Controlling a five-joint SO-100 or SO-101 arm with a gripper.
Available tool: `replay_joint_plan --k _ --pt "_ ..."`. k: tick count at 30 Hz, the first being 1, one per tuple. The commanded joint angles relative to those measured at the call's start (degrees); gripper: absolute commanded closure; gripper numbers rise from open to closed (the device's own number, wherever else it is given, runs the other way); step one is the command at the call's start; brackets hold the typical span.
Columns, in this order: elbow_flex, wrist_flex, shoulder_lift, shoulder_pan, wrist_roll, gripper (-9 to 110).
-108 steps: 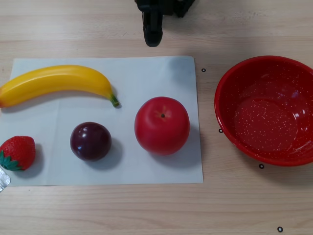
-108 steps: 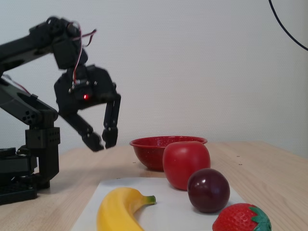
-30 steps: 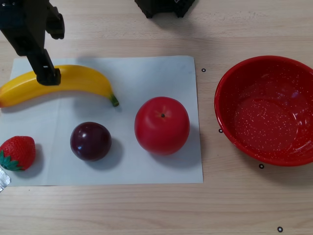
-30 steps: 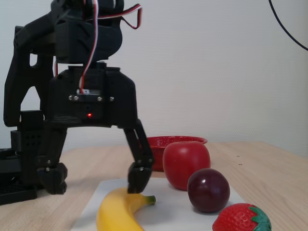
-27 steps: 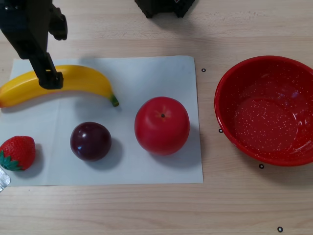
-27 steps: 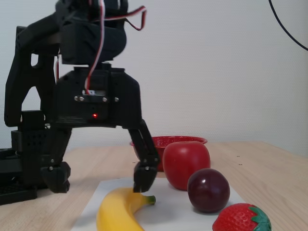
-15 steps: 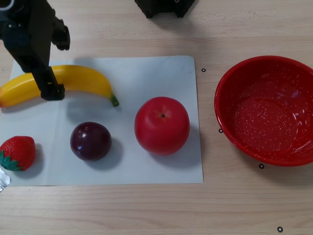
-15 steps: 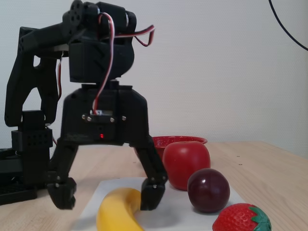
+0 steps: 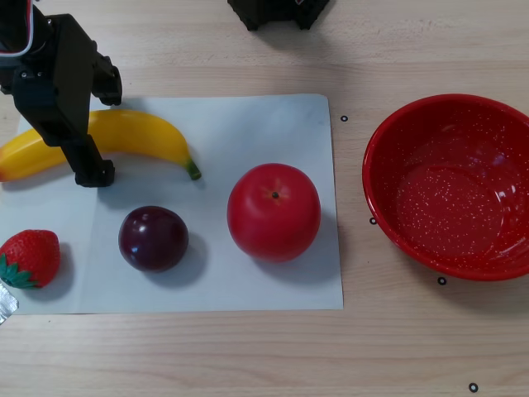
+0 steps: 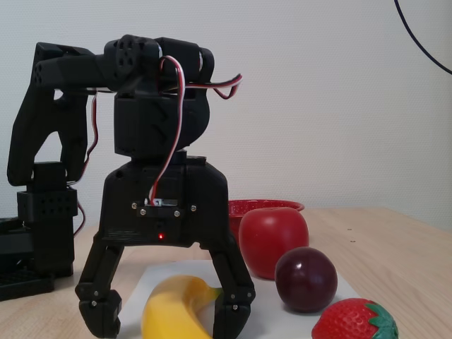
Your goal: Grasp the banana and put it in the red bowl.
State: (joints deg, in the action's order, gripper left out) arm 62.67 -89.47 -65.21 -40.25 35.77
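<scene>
Fixed view shows you the banana (image 10: 176, 311) lying on white paper (image 10: 272, 300), directly between the spread fingers of the gripper (image 10: 169, 319), which straddles it from above without yet closing. Seen in the other view, the banana (image 9: 136, 136) runs lengthwise left to right near the paper's top-left corner, stem tip toward the apple (image 9: 274, 212), and the gripper's fingers cross its left half. The red bowl (image 9: 450, 186) sits well apart, at far right. You will find no readable writing or labels anywhere.
</scene>
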Motion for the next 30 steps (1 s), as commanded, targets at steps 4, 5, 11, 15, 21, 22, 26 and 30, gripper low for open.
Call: replay_joint_plan --k 4,5,11,15,21,22,26,30 --pt "-3.87 -0.26 -2.99 0.44 -1.14 66" --pt "-3.96 -0.62 -2.99 0.44 -1.14 70" --pt "-4.39 -3.96 -3.96 0.0 0.0 97" --pt "-5.98 -9.84 -4.83 -0.44 1.14 101" --pt "-11.07 -19.78 -7.47 -0.88 1.41 101" --pt "-10.81 -19.78 -8.61 -0.88 1.05 101" --pt "-10.63 -19.78 -12.57 -0.88 1.58 101" --pt "-8.79 -19.78 -17.14 -1.05 3.16 101"
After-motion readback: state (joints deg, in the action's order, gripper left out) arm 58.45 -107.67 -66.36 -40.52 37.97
